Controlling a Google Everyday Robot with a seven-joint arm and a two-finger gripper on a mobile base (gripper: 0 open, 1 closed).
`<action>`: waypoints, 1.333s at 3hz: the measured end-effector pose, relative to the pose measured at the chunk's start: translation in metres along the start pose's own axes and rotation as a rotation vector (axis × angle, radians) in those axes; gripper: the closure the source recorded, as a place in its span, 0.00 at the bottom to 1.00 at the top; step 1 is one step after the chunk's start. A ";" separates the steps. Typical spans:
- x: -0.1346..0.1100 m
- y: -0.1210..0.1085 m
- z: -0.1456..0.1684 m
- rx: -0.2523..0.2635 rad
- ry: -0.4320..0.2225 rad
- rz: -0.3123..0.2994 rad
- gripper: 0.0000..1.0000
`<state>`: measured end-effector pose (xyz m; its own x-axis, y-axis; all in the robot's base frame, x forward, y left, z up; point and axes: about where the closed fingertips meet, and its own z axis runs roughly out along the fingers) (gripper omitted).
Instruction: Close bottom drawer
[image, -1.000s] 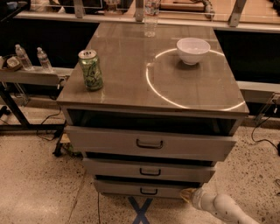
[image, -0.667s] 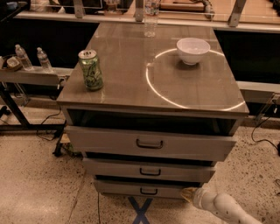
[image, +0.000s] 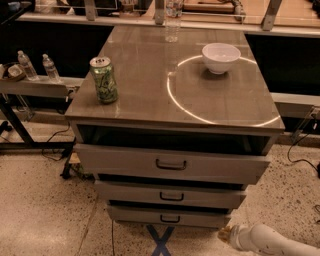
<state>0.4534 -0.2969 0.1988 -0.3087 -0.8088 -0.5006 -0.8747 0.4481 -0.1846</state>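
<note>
The bottom drawer (image: 167, 216) is the narrowest grey front of three, low at the cabinet's foot, with a small dark bar handle (image: 170, 219) at its centre. A dark gap shows above its front. The mid-width drawer (image: 170, 194) and the wide top drawer (image: 170, 163) sit above it, both with dark gaps above them. My gripper (image: 225, 234) is at the end of the white arm (image: 272, 242) at the lower right, low near the floor, just right of the bottom drawer's right corner.
A green can (image: 103, 79), a white bowl (image: 220, 57) and a clear bottle (image: 172, 17) stand on the cabinet top (image: 150, 65). A side shelf (image: 35, 86) with two small bottles is at left. A blue X mark (image: 161, 240) is on the floor in front.
</note>
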 end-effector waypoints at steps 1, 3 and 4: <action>0.023 0.011 -0.036 -0.031 0.109 0.016 1.00; 0.014 0.010 -0.164 0.010 0.169 0.064 1.00; 0.012 0.008 -0.187 0.027 0.166 0.078 0.87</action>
<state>0.3726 -0.3740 0.3494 -0.4343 -0.8219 -0.3686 -0.8360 0.5202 -0.1749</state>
